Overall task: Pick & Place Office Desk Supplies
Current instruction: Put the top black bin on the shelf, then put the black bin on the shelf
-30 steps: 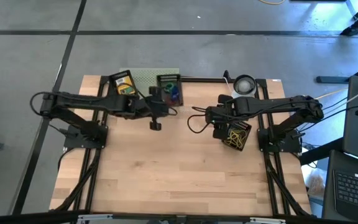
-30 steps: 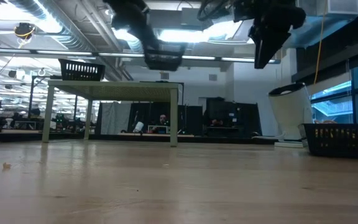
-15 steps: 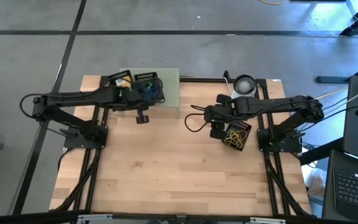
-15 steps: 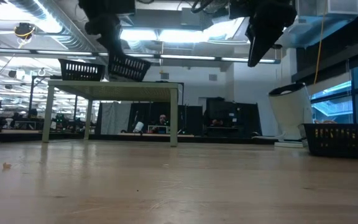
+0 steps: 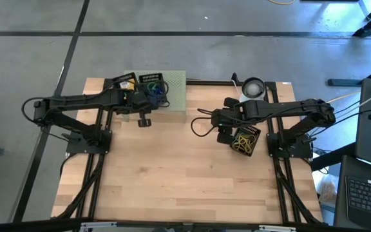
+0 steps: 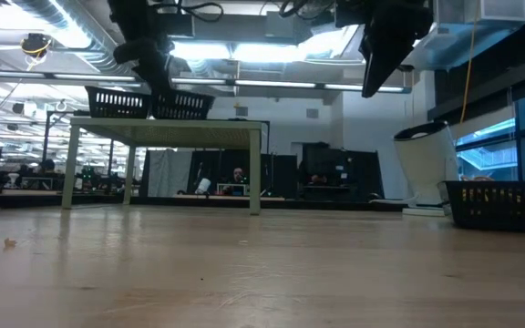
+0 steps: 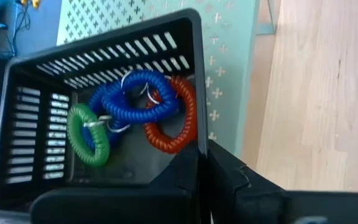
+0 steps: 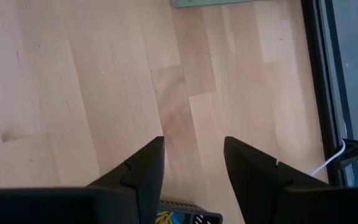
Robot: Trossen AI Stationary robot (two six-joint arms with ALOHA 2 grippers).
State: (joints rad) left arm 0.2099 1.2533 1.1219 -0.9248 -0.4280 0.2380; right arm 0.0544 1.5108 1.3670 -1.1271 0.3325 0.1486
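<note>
— While the black basket (image 7: 98,112) with the blue, green and red coiled bands (image 7: 135,109) is still held by the left gripper (image 5: 145,120), where exactly does it sit?

— Right at the fingers: they are clamped on the basket's near wall, and the basket stands on the pale green rack (image 5: 172,87) at the far edge of the bench (image 5: 179,174). A second black basket (image 5: 126,87) with a yellow-green box sits just beside it on that rack.

— How should the release go?

— My judgement: keep the basket level so the coils don't roll out, with its base flat on the rack, clear of the neighbouring basket, and let the fingers part.

— And the right gripper (image 8: 188,165)?

— It waits above the bench with its fingers apart and nothing between them, just beside a third black basket (image 5: 245,140) of yellow bands.
</note>
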